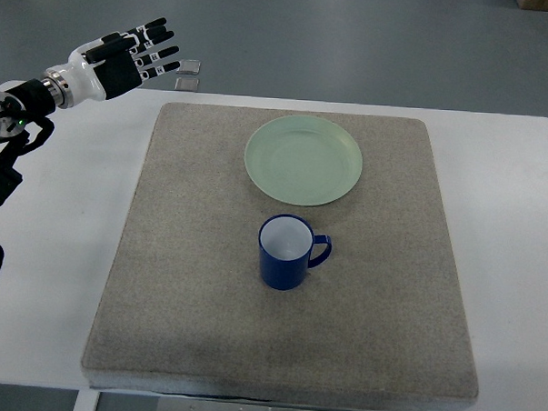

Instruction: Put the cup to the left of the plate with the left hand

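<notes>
Near edge of the white surface (62, 278): only the front rim of the grey felt mat (205, 330), which covers most of the top.

Cup (286, 251) next back, upright on the mat, about centre, slightly toward the near half. Dark blue outside, white inside, looks empty. Loop handle sticks out toward the picture's right. Straight-walled mug shape, glossy finish. Nothing touching it.

Just behind the cup: pale green plate (303, 159), round, flat on the mat, shallow raised rim, nothing on it. Cup sits in front of the plate, near its front edge but not touching; small gap of mat between them. So the cup is in front of the plate, not to its left. Mat area left of the plate is bare.

Far left: left hand (126, 55), white palm shell, black fingers (154, 45). Fingers spread and extended, holding nothing. It sits at the back-left corner of the surface, fingertips reaching past the edge, well apart from both cup and plate. Forearm runs off the left edge, dark joints and cabling lower down that side.

Beyond the surface edge near the fingertips: two small grey square things (190, 74) on the floor, too small to identify.
</notes>
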Tool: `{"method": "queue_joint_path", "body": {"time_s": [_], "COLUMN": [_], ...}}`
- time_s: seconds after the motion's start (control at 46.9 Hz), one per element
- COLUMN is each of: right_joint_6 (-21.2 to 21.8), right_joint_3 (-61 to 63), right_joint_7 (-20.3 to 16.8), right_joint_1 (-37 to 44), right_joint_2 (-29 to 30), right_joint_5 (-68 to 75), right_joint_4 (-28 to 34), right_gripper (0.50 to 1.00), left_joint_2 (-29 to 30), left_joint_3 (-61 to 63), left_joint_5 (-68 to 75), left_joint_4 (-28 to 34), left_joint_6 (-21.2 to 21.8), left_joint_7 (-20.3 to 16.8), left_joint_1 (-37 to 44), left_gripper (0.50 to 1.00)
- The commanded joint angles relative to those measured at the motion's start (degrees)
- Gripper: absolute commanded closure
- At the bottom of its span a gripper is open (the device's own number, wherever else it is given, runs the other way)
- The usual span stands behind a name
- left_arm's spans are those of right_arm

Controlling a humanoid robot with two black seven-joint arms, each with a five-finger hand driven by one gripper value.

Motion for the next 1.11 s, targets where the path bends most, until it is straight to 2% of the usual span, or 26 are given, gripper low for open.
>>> {"method": "queue_joint_path", "body": {"time_s": [0.0, 0.448, 0.939, 1.088], "right_joint_6": [0.0, 0.0, 0.0, 0.0], "right_joint_3": [0.0, 0.0, 0.0, 0.0], "right_joint_7": [0.0, 0.0, 0.0, 0.0], "right_joint_1": [0.0, 0.0, 0.0, 0.0], "right_joint_2": [0.0, 0.0, 0.0, 0.0], "right_joint_5": [0.0, 0.0, 0.0, 0.0], "right_joint_4": [0.0, 0.0, 0.0, 0.0], "right_gripper": [0.568, 0.568, 0.568, 0.568], "left_joint_2": [0.0, 0.5, 3.3, 3.7], "left_joint_3": [0.0, -3.7, 0.1, 6.0], "left_joint_5": [0.1, -1.2, -0.1, -0.1], "left_joint_4": [-0.1, 0.7, -1.6, -7.9], "left_joint_6": [-0.3, 0.0, -0.2, -1.3], "left_joint_7": [0.0, -0.7, -0.8, -1.0], "left_joint_1": [0.2, 0.4, 0.5, 1.5], "left_gripper": [0.5, 0.5, 0.5, 0.501]}}
